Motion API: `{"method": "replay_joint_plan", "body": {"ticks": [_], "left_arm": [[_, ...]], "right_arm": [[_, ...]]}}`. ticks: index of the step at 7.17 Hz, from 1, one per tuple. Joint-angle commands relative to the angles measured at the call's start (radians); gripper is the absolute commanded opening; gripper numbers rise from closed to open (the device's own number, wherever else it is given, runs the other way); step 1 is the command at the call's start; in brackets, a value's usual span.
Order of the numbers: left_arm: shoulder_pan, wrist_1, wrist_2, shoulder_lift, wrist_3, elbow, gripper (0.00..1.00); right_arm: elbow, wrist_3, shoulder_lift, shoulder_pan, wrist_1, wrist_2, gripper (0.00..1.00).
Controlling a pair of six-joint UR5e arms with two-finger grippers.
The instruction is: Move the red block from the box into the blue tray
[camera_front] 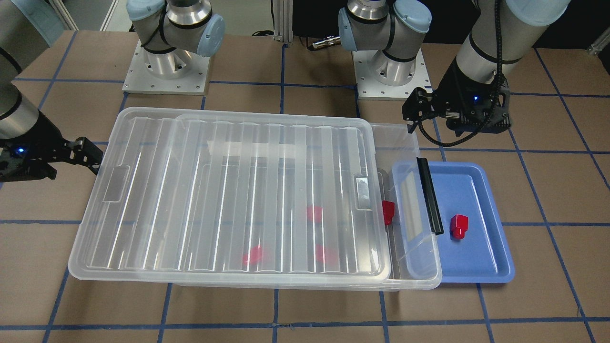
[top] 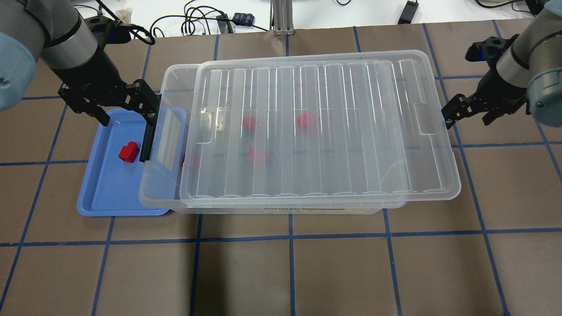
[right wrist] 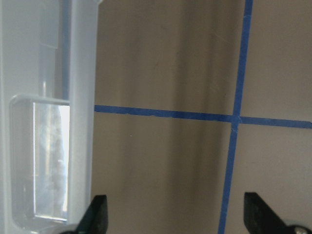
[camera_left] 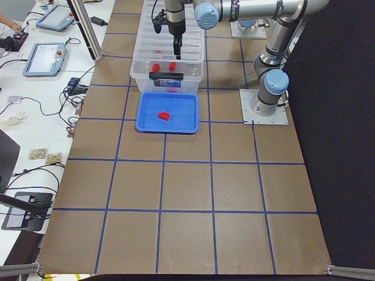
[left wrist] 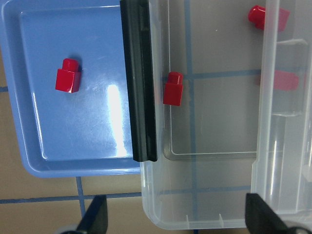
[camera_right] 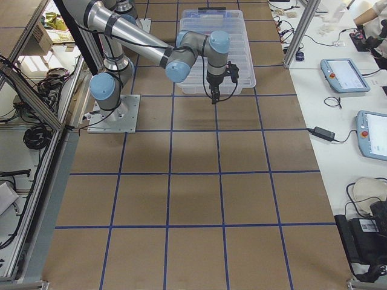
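Observation:
One red block lies in the blue tray, also in the left wrist view. The clear box has its lid slid toward my right, so its left end stands open. Another red block lies in that open end, next to the black latch. Three more red blocks show blurred under the lid. My left gripper is open and empty above the tray's far end. My right gripper is open and empty beside the lid's right end.
The box's open end overlaps the blue tray's inner edge. Brown table with blue tape lines lies all around. Both arm bases stand behind the box. Cables lie beyond the table's far edge.

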Motion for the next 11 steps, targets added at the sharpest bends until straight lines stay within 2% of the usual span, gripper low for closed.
{"method": "replay_joint_plan", "body": {"ticks": [1, 6, 8, 10, 11], "left_arm": [[0.0, 0.002, 0.001, 0.001, 0.001, 0.0, 1.0], [0.0, 0.005, 0.002, 0.001, 0.002, 0.0, 1.0], [0.002, 0.008, 0.004, 0.01, 0.002, 0.0, 1.0], [0.0, 0.007, -0.01, 0.012, -0.001, 0.0, 1.0], [0.0, 0.007, -0.001, 0.012, 0.001, 0.0, 1.0]], "right_arm": [[0.0, 0.079, 0.001, 0.058, -0.003, 0.0, 1.0], [-0.011, 0.139, 0.007, 0.105, -0.006, -0.002, 1.0], [-0.084, 0.141, -0.01, 0.101, 0.011, -0.006, 1.0], [-0.198, 0.199, -0.078, 0.107, 0.223, -0.003, 1.0], [-0.23, 0.252, -0.112, 0.131, 0.281, 0.005, 1.0]]}}
